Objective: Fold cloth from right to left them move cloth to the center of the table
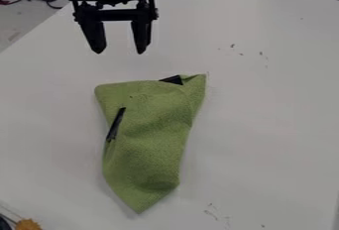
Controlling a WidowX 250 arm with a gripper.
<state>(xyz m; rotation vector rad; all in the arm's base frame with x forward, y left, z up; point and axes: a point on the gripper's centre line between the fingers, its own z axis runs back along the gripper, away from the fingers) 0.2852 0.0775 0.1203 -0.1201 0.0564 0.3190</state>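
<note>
Lengthwise, the cloth (151, 140) points (tapering) toward the view's bottom.

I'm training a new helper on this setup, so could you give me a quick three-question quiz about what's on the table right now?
1. Multiple choice: In the picture, the slim black strip shows nearest which part of the green cloth?
A) its bottom tip
B) its left edge
C) its right edge
2. True or false: The gripper is holding the cloth.
3. Fill in one word, open or shut: The gripper is ____.

Key: 1. B; 2. False; 3. open
</note>
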